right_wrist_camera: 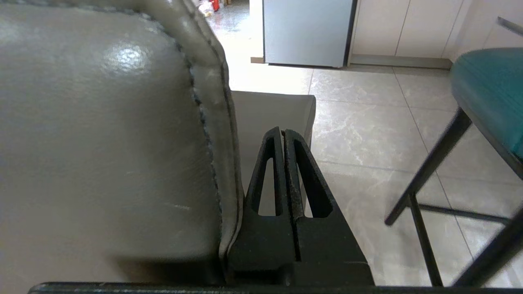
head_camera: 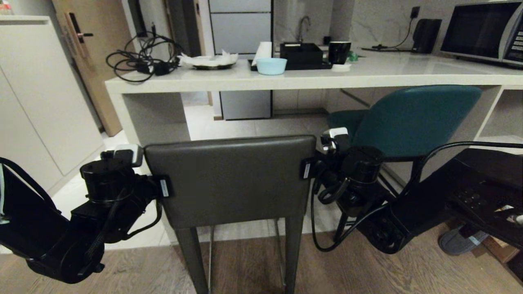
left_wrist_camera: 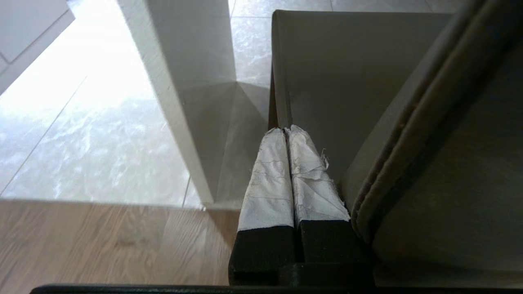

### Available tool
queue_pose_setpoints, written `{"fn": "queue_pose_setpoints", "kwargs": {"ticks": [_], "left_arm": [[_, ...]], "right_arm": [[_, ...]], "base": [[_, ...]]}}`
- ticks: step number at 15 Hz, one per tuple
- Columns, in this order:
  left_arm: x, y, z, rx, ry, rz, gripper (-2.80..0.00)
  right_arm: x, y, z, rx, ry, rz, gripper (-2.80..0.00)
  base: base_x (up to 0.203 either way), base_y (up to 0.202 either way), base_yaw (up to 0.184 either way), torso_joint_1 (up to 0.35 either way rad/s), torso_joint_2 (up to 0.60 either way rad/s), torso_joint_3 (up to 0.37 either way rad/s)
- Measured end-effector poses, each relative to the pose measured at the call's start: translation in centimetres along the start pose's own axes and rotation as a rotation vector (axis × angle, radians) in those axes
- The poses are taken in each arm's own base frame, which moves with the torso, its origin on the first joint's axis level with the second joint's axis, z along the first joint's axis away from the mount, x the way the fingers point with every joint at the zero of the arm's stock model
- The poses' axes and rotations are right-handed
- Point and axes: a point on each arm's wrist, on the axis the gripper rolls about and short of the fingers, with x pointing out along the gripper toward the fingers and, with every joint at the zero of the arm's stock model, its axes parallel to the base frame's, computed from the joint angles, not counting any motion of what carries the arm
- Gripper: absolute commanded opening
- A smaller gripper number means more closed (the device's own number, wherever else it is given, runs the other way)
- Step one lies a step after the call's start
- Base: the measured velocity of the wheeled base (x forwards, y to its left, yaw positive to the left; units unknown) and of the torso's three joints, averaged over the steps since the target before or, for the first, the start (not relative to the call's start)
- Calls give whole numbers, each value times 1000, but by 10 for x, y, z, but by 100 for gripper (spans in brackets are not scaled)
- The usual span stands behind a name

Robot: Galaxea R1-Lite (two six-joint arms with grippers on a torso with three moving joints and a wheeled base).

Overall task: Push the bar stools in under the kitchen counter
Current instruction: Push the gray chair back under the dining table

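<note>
The grey stool's seat is mostly hidden behind its own back in the head view, and its legs run off the bottom edge. The grey stool [head_camera: 231, 179] sits dead centre, just short of the counter [head_camera: 286, 79]. The left tool [left_wrist_camera: 284, 132] is beside the back's left edge, the right tool [right_wrist_camera: 283, 132] beside its right edge, both pinched together on nothing. The teal stool [head_camera: 412, 118] is already tucked partway under the counter.
</note>
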Motion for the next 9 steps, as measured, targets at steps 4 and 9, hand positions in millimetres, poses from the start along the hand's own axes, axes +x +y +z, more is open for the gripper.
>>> {"fn": "queue_pose_setpoints", "kwargs": {"ticks": [4,9], "left_arm": [[0,-1,0,1,-2,-3,-280],[0,-1,1,1,-3,-5,-280]], "right_arm": [[0,0,0,0,0,-1,-280],[0,1,0,0,-2,1,-280]], "base": [[188,0,2,2,2,2],[188,0,2,4,2,2]]}}
